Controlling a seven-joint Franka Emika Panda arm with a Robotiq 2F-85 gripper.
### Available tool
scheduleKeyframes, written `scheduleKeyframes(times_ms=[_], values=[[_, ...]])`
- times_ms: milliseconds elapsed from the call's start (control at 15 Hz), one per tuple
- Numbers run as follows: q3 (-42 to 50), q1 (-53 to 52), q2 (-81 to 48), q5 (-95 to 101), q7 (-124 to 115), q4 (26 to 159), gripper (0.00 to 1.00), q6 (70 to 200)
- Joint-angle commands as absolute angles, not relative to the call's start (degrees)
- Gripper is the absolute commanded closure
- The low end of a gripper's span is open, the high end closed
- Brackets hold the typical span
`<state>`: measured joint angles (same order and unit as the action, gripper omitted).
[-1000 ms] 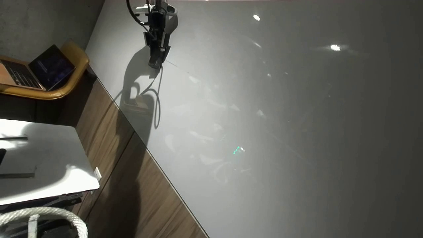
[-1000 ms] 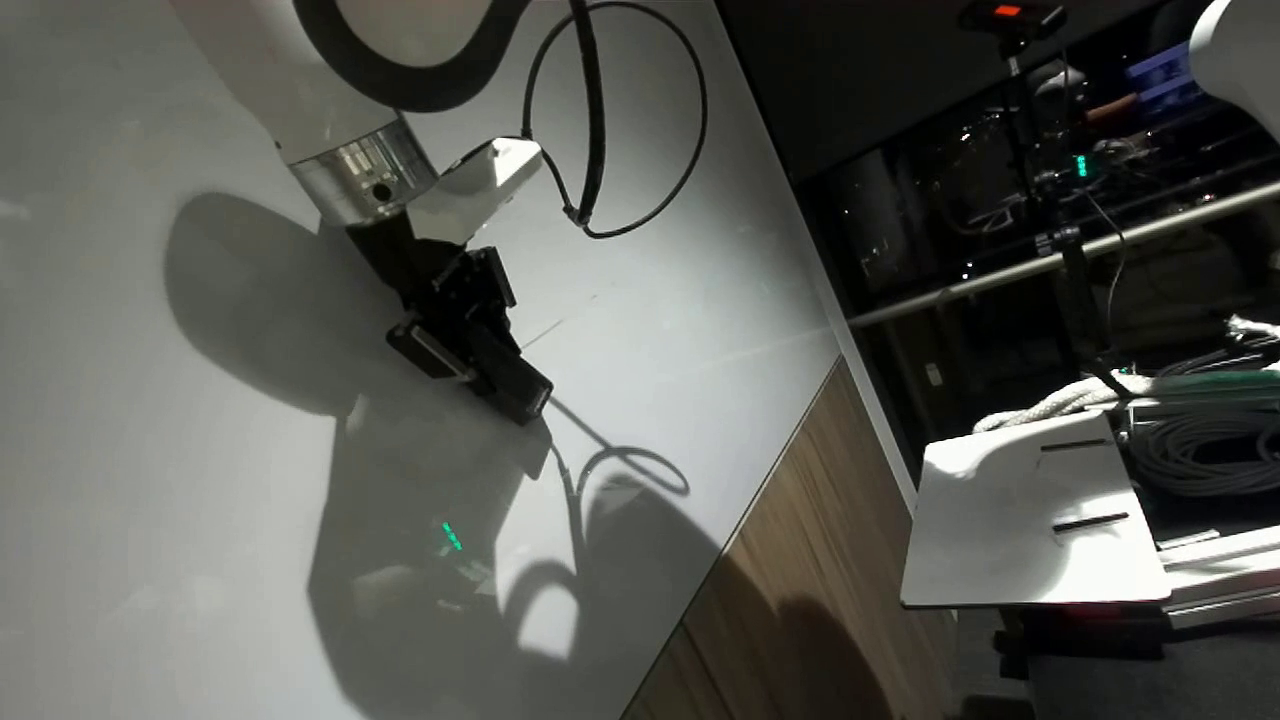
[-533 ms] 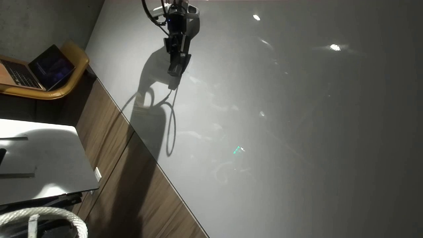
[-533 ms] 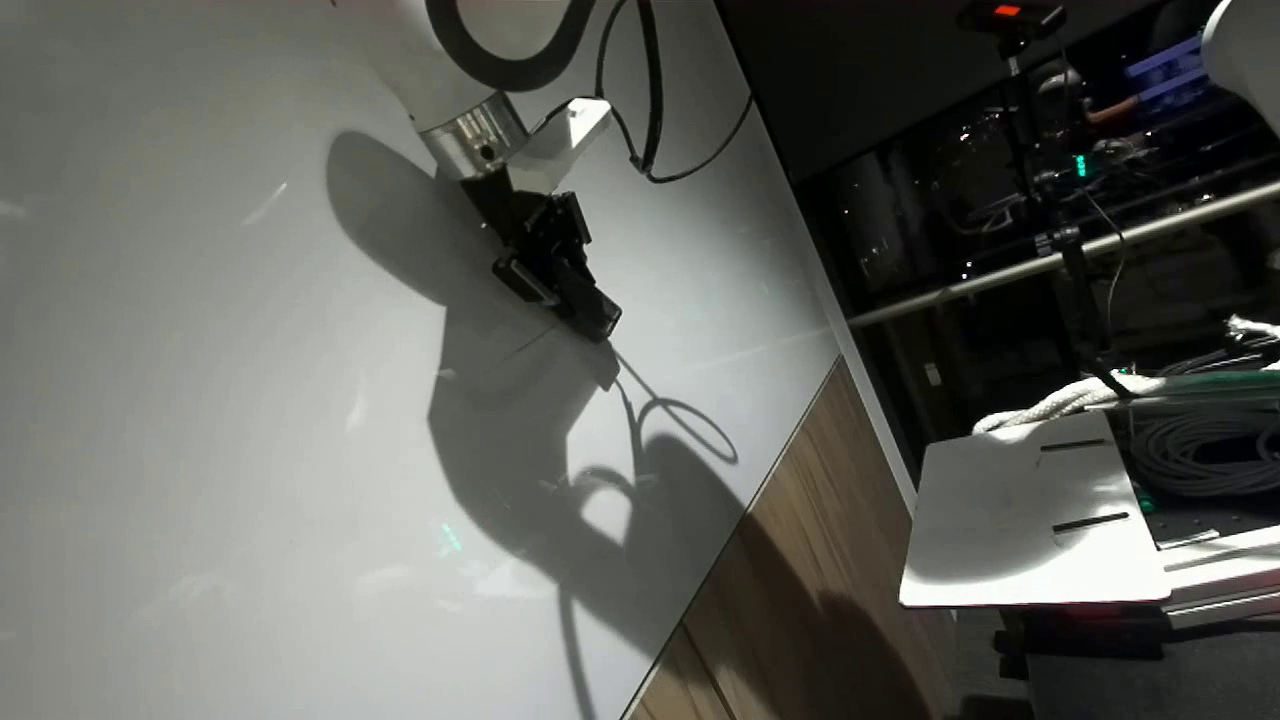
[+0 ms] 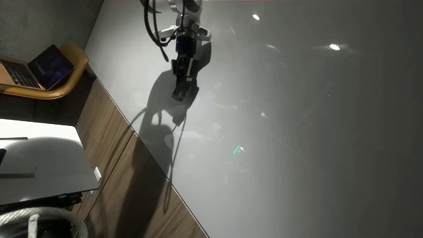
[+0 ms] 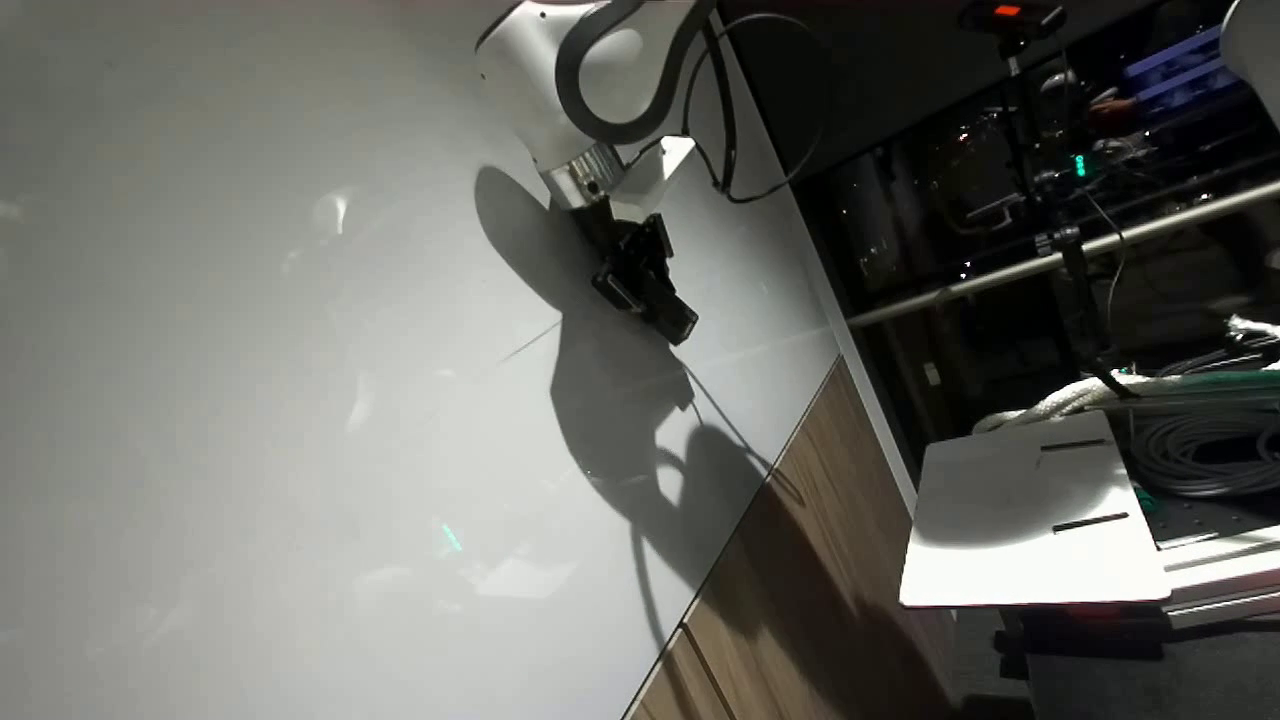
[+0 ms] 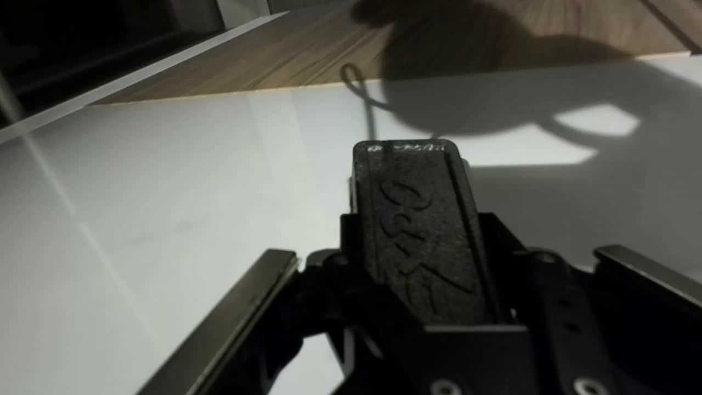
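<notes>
My gripper (image 5: pixel 184 82) is shut on a dark oblong block (image 5: pixel 180 94), which sticks out lengthwise past the fingers. In the wrist view the block (image 7: pixel 419 219) shows embossed lettering along its face, with a black finger (image 7: pixel 351 233) pressed to its side. Both exterior views show it over a large glossy white surface (image 6: pixel 250 430) with faint smudges and light reflections. The block's tip and its shadow lie apart, so it seems off the surface. The block's far side is hidden.
Wood-grain panelling (image 5: pixel 132 178) borders the white surface. Beyond it are a laptop (image 5: pixel 49 71) on a yellow chair (image 5: pixel 74 62), a slotted white panel (image 6: pixel 1030 510) and a thick white rope (image 6: pixel 1050 405). A cable (image 6: pixel 728 130) loops beside the arm.
The gripper, with the block still in it, has moved across the white surface: down and rightward in an exterior view, and rightward and somewhat up overall in an exterior view. Its shadow moved along.
</notes>
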<state>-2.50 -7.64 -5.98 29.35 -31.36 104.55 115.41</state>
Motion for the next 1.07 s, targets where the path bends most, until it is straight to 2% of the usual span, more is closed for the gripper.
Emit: scheduleKeyframes(times_ms=[0,467,733,1000], values=[[-3.77,-7.59,0.27,23.81,-32.91,118.9,0.71,120.17],[-4.89,-6.8,6.61,6.49,-28.48,139.17,0.71,117.24],[-4.54,-5.96,1.4,-0.11,-23.0,142.96,0.71,120.24],[-4.84,-5.94,-3.75,2.02,-18.33,142.65,0.71,124.42]])
